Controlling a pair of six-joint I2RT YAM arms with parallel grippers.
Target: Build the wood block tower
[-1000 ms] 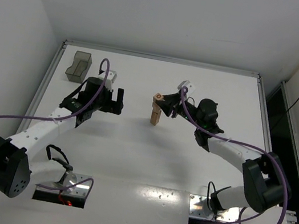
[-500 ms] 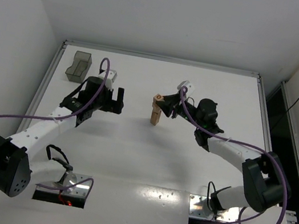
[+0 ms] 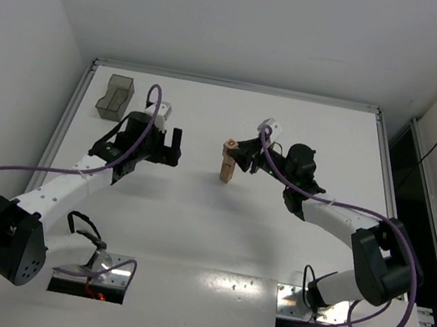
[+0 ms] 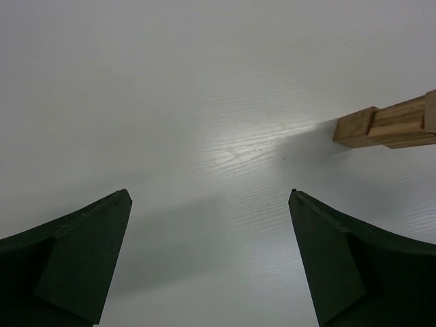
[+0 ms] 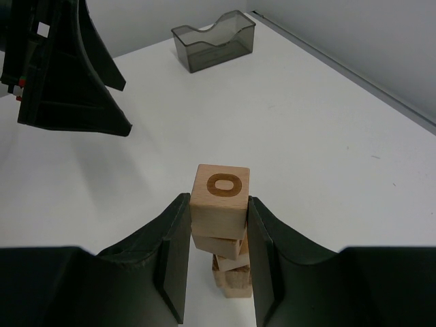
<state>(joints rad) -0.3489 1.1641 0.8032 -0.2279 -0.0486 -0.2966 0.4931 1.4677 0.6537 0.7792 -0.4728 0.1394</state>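
Note:
The tower (image 3: pixel 227 170) is a narrow column of tan wood blocks in the middle of the table, its blocks slightly twisted against each other. My right gripper (image 5: pixel 218 200) is shut on the top block (image 5: pixel 219 197), which bears a burnt "O" and sits on the column (image 5: pixel 231 264) beneath it. From above, the right gripper (image 3: pixel 232 151) reaches in from the right at the tower's top. My left gripper (image 3: pixel 172 149) hangs open to the left of the tower, holding nothing. In the left wrist view the left gripper (image 4: pixel 208 195) faces bare table, and the tower (image 4: pixel 385 126) shows at the right edge.
A dark grey translucent bin (image 3: pixel 117 96) stands at the back left corner, also seen as the bin (image 5: pixel 212 39) in the right wrist view. The left arm's fingers (image 5: pixel 75 75) hang well to the tower's left. Raised table edges run along the back and sides.
The right wrist has held nearly still with the top block still gripped. The left arm has barely moved.

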